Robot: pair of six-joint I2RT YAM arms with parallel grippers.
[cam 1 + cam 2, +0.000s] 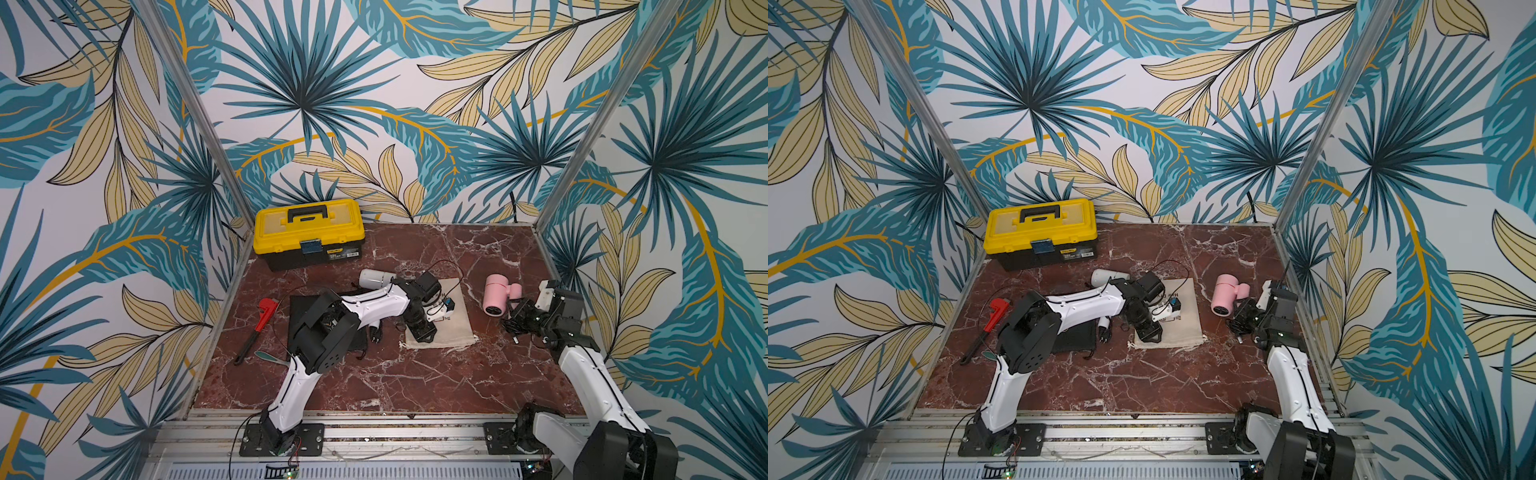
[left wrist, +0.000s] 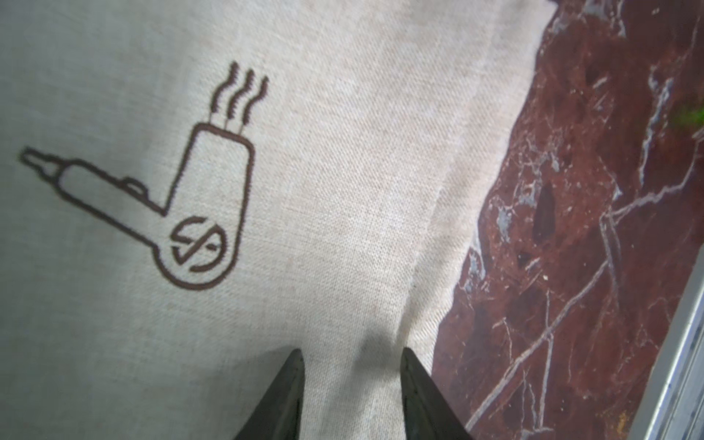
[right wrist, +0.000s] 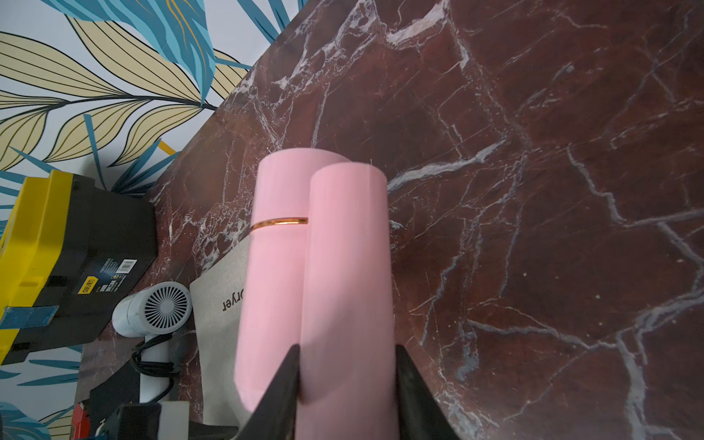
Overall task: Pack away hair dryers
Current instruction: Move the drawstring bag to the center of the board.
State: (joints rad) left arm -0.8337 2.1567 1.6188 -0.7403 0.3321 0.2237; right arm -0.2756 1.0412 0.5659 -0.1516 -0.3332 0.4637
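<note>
The white hair dryer (image 1: 374,277) lies on the marble behind my left arm, its black cord wound around its handle, beside the beige pouch (image 1: 453,328). My left gripper (image 1: 422,334) points down onto that pouch. In the left wrist view its fingertips (image 2: 297,365) rest apart on the beige cloth (image 2: 343,190), close to the pouch's edge, with a slight ridge of fabric between them. The pink hair dryer (image 1: 498,297) is at the right, and my right gripper (image 3: 346,350) is shut on its handle (image 3: 343,266). A black pouch (image 1: 1075,336) lies mostly hidden under my left arm.
A yellow and black toolbox (image 1: 309,232) stands at the back left. A red pipe wrench (image 1: 259,322) lies at the left of the table. The pink dryer's black cord and plug (image 1: 515,330) are bunched beside my right wrist. Patterned walls stand close on three sides.
</note>
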